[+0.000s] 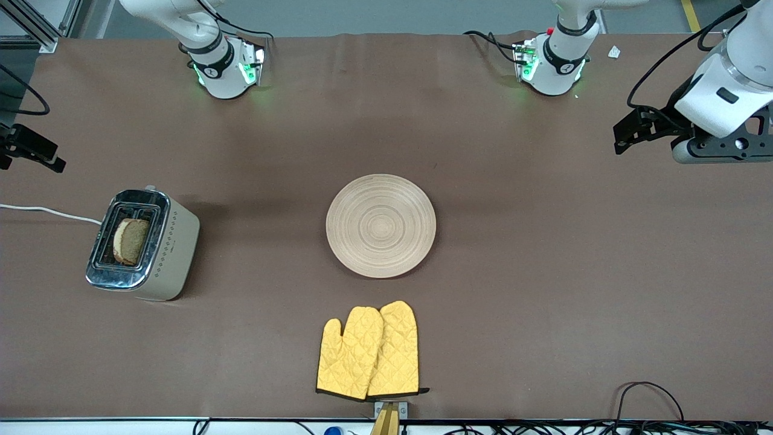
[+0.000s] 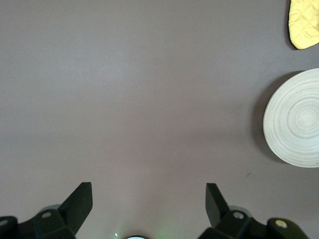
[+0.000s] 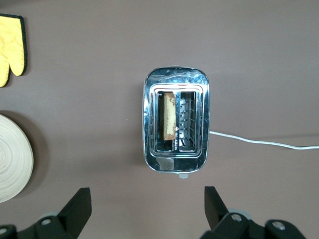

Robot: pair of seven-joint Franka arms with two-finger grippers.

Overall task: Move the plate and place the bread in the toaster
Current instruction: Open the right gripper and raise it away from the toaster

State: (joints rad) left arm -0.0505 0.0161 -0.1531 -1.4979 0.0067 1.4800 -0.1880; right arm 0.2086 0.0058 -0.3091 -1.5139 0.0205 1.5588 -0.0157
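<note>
Two tools are in my views, and both stand spread wide with nothing between their fingers. The left tool (image 2: 148,199) hangs over bare brown tabletop (image 1: 543,272) at the left arm's end; in the front view its dark fingers jut out from the white wrist there (image 1: 640,130). The right tool (image 3: 147,201) hangs high at the right arm's end, over the tabletop just beside the toaster (image 3: 176,127), and only a dark part of it shows at the front view's edge (image 1: 30,148). Both arms wait, well clear of everything.

From the right wrist view I look straight down on the toaster: a cream box with a shiny chrome top and two slots. The bread (image 3: 169,115) stands on edge in one slot, its crust showing; the other slot holds only wire guides. A white cord (image 3: 259,142) trails from the toaster across the tabletop.

The plate (image 1: 380,225), round, pale wood with ring grooves, lies flat near the middle of the tabletop, well apart from the toaster. Nearer to the front camera than the plate lies a pair of yellow quilted oven mitts (image 1: 368,351), overlapping.
</note>
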